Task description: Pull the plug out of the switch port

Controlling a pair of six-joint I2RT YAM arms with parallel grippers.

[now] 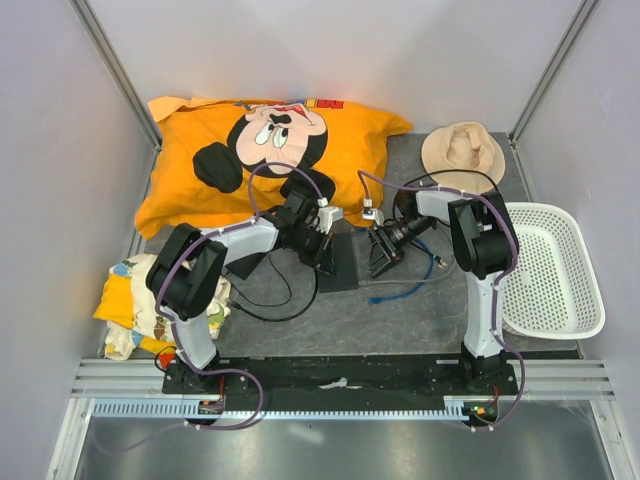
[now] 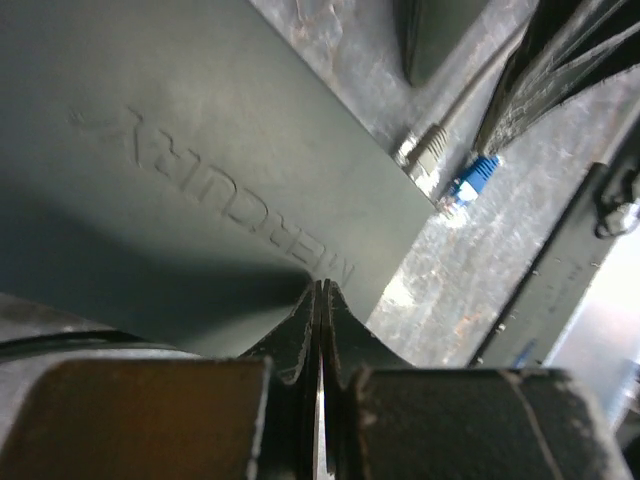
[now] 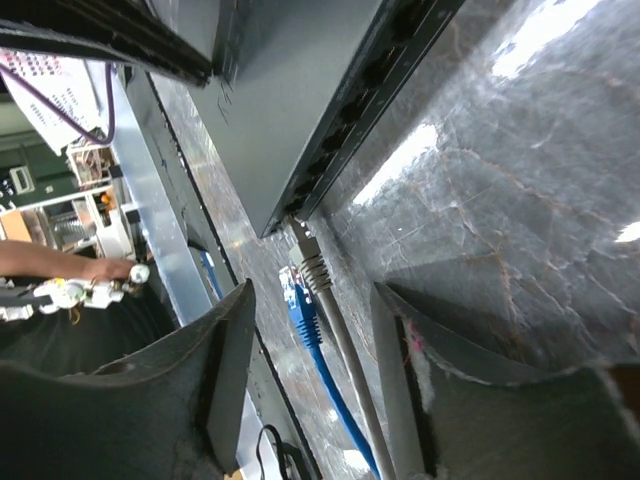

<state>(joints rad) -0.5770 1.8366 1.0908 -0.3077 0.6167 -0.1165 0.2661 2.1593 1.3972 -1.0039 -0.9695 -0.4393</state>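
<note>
A: Nearest, by the bases?
B: Left, a patterned cloth (image 1: 125, 290) at the table (image 1: 330, 325) edge. Right, a white basket (image 1: 550, 333).
A: And the left gripper (image 2: 320, 292)?
B: Fingers pressed together, nothing between, tips at the near edge of the switch (image 2: 200, 170). Touching or just above, cannot tell.
A: Where the switch?
B: Flat on the table, in the middle, between both grippers, ports toward the right arm. Matte black, embossed lettering on top.
A: Right gripper (image 3: 312, 300)?
B: Fingers apart, one on each side of the grey plug (image 3: 312, 268), not touching it, as far as visible.
A: The plug itself?
B: Seated in the end port, at the switch corner; grey cable running back between the fingers. Just beside, a blue plug (image 3: 298, 300), loose on the table, outside the ports.
A: Farther back?
B: An orange pillow (image 1: 330, 150) with a cartoon mouse, behind the switch. Right of it, a beige hat (image 1: 462, 150), near the far corner.
</note>
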